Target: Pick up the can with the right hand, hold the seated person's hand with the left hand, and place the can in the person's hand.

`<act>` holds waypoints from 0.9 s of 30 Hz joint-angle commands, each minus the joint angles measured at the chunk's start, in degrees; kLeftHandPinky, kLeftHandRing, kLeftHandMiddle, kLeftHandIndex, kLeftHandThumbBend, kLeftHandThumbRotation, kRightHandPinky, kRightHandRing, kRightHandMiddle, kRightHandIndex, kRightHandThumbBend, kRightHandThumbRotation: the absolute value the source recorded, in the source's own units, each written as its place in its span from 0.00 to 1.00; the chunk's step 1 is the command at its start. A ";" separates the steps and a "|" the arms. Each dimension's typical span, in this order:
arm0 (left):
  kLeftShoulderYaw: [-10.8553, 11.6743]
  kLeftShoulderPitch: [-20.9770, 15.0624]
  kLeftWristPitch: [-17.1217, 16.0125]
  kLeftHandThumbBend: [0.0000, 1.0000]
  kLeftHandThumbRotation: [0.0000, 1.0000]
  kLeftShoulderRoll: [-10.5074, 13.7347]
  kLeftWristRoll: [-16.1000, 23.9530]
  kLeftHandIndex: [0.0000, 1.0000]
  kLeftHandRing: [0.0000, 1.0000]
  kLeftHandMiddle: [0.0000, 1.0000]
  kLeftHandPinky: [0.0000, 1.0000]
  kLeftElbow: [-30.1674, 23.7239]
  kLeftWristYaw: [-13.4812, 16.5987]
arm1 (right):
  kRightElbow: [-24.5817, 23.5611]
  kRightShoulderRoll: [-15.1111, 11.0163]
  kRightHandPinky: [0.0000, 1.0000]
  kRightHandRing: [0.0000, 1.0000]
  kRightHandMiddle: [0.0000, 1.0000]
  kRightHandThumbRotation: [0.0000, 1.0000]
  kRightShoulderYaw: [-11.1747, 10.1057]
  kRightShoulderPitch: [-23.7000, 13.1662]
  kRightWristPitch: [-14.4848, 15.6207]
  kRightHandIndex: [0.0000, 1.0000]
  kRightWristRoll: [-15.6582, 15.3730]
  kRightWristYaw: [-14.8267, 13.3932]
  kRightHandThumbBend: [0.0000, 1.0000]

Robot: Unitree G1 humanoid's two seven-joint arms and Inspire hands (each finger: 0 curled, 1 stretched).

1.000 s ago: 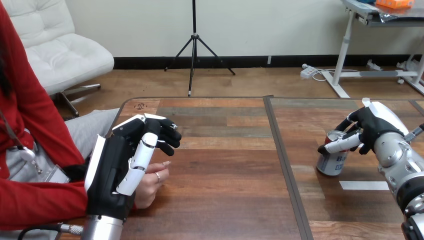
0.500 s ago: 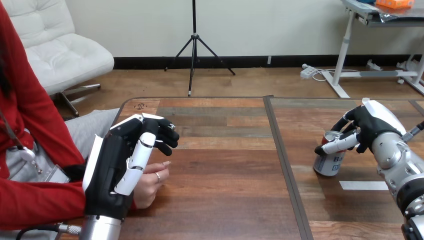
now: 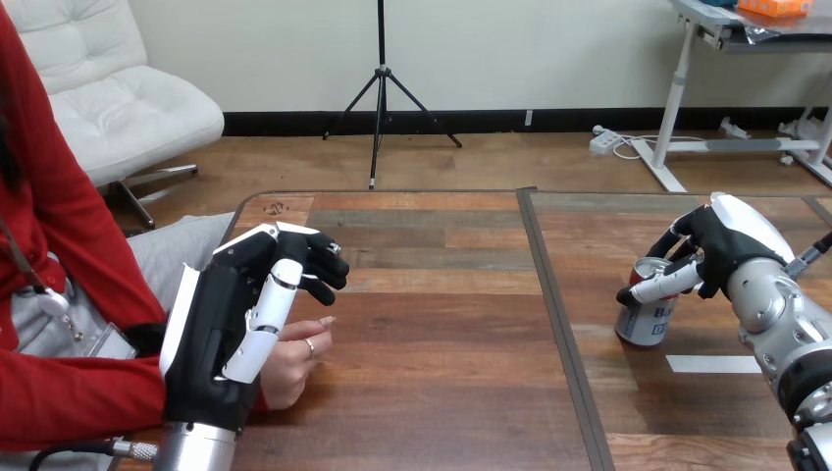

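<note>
A silver can (image 3: 648, 320) with a red top stands on the right half of the table (image 3: 442, 383), leaning slightly. My right hand (image 3: 731, 245) is shut on its upper part, thumb across the front and fingers curled behind the rim. At the left edge, the person's hand (image 3: 294, 361) rests on the table in a loose fist. My left hand (image 3: 211, 343) stands upright right beside and over it, thumb side to the camera, fingers loosely bent above it and not curled round it. Whether the palm touches the person's hand is hidden.
A dark seam (image 3: 552, 304) runs front to back, splitting the table into two halves. A white strip of tape (image 3: 713, 364) lies just in front of the can. The person's red sleeve (image 3: 69, 392) lies along the near left edge.
The can and my right hand have shifted a little to the left. My left hand has hardly moved.
</note>
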 commanded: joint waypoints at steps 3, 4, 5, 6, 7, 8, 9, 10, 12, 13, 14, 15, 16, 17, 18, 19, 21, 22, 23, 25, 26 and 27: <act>0.05 -3.75 -1.44 0.28 0.73 0.68 0.11 0.49 0.50 0.50 0.40 -0.15 -0.15 | -0.83 -0.45 0.36 0.41 0.46 0.00 -0.17 -2.04 -1.92 0.47 0.20 -1.66 0.82; 0.07 -3.77 -1.54 0.28 0.73 0.71 0.19 0.49 0.50 0.50 0.40 -0.08 -0.12 | -0.86 -0.44 0.36 0.41 0.46 0.00 -0.21 -2.07 -2.03 0.47 0.26 -1.65 0.82; 0.08 -3.76 -1.61 0.28 0.73 0.73 0.23 0.49 0.50 0.50 0.40 -0.07 -0.11 | -0.88 -0.44 0.36 0.41 0.46 0.00 -0.24 -2.08 -2.10 0.47 0.29 -1.64 0.82; 0.16 -3.81 -1.93 0.28 0.73 0.82 0.77 0.49 0.50 0.50 0.40 0.09 0.16 | -0.93 -0.40 0.36 0.41 0.46 0.00 -0.30 -2.21 -2.15 0.47 0.37 -1.57 0.83; 0.22 -3.84 -2.16 0.29 0.73 0.87 1.16 0.49 0.50 0.50 0.40 0.19 0.35 | -0.97 -0.38 0.36 0.41 0.46 0.00 -0.33 -2.30 -2.16 0.47 0.42 -1.52 0.83; 0.25 -3.85 -2.32 0.30 0.73 0.90 1.43 0.49 0.50 0.50 0.40 0.25 0.48 | -0.99 -0.37 0.36 0.42 0.46 0.00 -0.35 -2.35 -2.17 0.47 0.45 -1.49 0.83; 0.38 -3.96 -2.90 0.30 0.74 1.05 2.43 0.49 0.49 0.50 0.40 0.52 0.96 | -1.07 -0.40 0.37 0.42 0.46 0.00 -0.40 -2.41 -2.61 0.47 0.52 -1.50 0.83; 0.47 -4.02 -3.30 0.30 0.74 1.14 3.09 0.49 0.49 0.50 0.40 0.68 1.27 | -1.12 -0.42 0.37 0.42 0.46 0.00 -0.43 -2.42 -2.95 0.47 0.55 -1.53 0.83; 0.75 -4.22 -4.50 0.31 0.73 1.47 5.27 0.49 0.49 0.50 0.40 1.09 2.36 | -1.26 -0.46 0.37 0.42 0.46 0.00 -0.34 -2.55 -3.47 0.47 0.48 -1.67 0.83; 0.89 -4.32 -5.11 0.31 0.73 1.64 6.43 0.49 0.49 0.50 0.40 1.26 2.96 | -1.33 -0.47 0.37 0.42 0.46 0.00 -0.25 -2.63 -3.62 0.47 0.39 -1.76 0.82; 0.98 -4.40 -5.56 0.32 0.73 1.75 7.26 0.50 0.49 0.50 0.40 1.40 3.42 | -1.36 -0.48 0.37 0.42 0.47 0.00 -0.20 -2.68 -3.72 0.47 0.33 -1.82 0.82; 1.25 -4.40 -5.75 0.32 0.72 1.96 9.20 0.50 0.49 0.50 0.41 1.23 4.61 | -1.47 -0.53 0.37 0.42 0.47 0.00 -0.15 -2.76 -4.21 0.47 0.28 -1.96 0.82; 1.40 -4.38 -5.79 0.34 0.71 2.07 10.44 0.50 0.50 0.51 0.41 1.09 5.43 | -1.53 -0.57 0.38 0.43 0.47 0.00 -0.13 -2.80 -4.55 0.47 0.26 -2.03 0.82; 1.49 -4.37 -5.86 0.35 0.70 2.15 11.34 0.51 0.50 0.51 0.42 1.03 6.08 | -1.56 -0.59 0.38 0.43 0.47 0.00 -0.12 -2.83 -4.79 0.47 0.24 -2.09 0.81; 1.76 -4.27 -5.55 0.37 0.68 2.50 13.50 0.51 0.51 0.52 0.43 0.54 7.35 | -1.67 -0.64 0.38 0.43 0.48 0.00 -0.04 -2.98 -5.14 0.47 0.17 -2.08 0.81; 1.91 -4.19 -5.33 0.40 0.68 2.73 14.89 0.52 0.52 0.53 0.44 0.20 8.19 | -1.73 -0.67 0.39 0.43 0.48 0.00 0.01 -3.08 -5.33 0.47 0.11 -2.05 0.81; 2.28 -4.04 -4.86 0.44 0.66 3.32 18.03 0.54 0.54 0.56 0.45 -0.66 10.14 | -1.88 -0.77 0.39 0.44 0.49 0.00 0.19 -3.29 -5.98 0.48 -0.06 -2.14 0.80; 2.44 -3.99 -4.69 0.47 0.65 3.59 19.38 0.56 0.56 0.58 0.46 -1.05 11.02 | -1.96 -0.82 0.40 0.44 0.49 0.00 0.28 -3.37 -6.33 0.48 -0.14 -2.22 0.80; 2.49 -3.96 -4.55 0.49 0.64 3.81 20.37 0.57 0.57 0.59 0.47 -1.30 11.76 | -1.99 -0.86 0.41 0.45 0.49 0.00 0.34 -3.42 -6.59 0.48 -0.21 -2.29 0.80; 2.95 -3.67 -3.58 0.54 0.61 4.70 24.00 0.60 0.59 0.62 0.49 -2.94 13.65 | -2.21 -1.01 0.41 0.45 0.50 0.00 0.44 -3.63 -7.57 0.48 -0.28 -2.34 0.79; 3.01 -3.60 -3.29 0.59 0.58 4.96 25.03 0.62 0.62 0.65 0.50 -3.37 14.30 | -2.24 -1.05 0.42 0.46 0.50 0.00 0.46 -3.69 -7.85 0.48 -0.29 -2.36 0.79; 3.00 -3.56 -3.11 0.60 0.57 5.11 25.67 0.63 0.63 0.66 0.51 -3.59 14.77 | -2.24 -1.07 0.42 0.46 0.50 0.00 0.47 -3.73 -8.01 0.48 -0.30 -2.37 0.79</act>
